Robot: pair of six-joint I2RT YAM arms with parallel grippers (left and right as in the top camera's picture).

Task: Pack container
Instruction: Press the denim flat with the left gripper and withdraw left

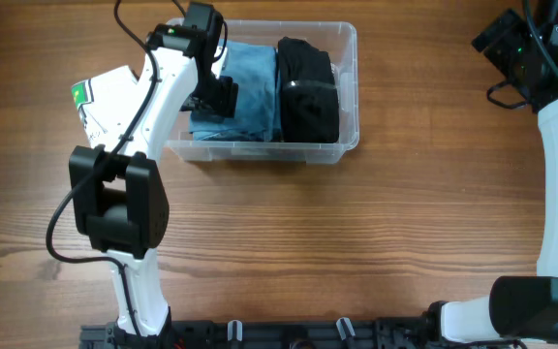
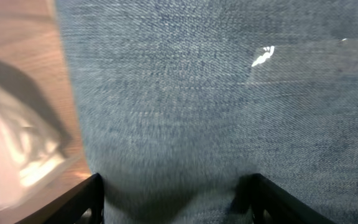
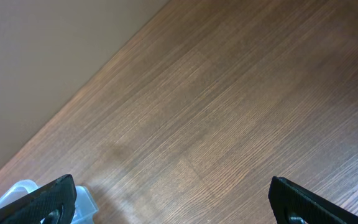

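The clear container [image 1: 349, 92] stands at the back of the table, left of centre. A folded blue denim garment [image 1: 245, 82] lies in its left half and a folded black garment [image 1: 308, 87] in its right half. My left gripper [image 1: 217, 95] is inside the container, low over the denim's left part. In the left wrist view the denim [image 2: 216, 99] fills most of the frame, and the left gripper [image 2: 176, 190] is open with its fingers spread on the cloth. My right gripper [image 1: 492, 41] hangs at the far right back; in the right wrist view the right gripper [image 3: 173, 190] is open and empty over bare wood.
A white item with a green mark [image 1: 90, 97] lies just left of the container, partly under my left arm. A corner of the container [image 3: 23, 194] shows at the lower left of the right wrist view. The wooden table [image 1: 356, 242] runs forward of the container.
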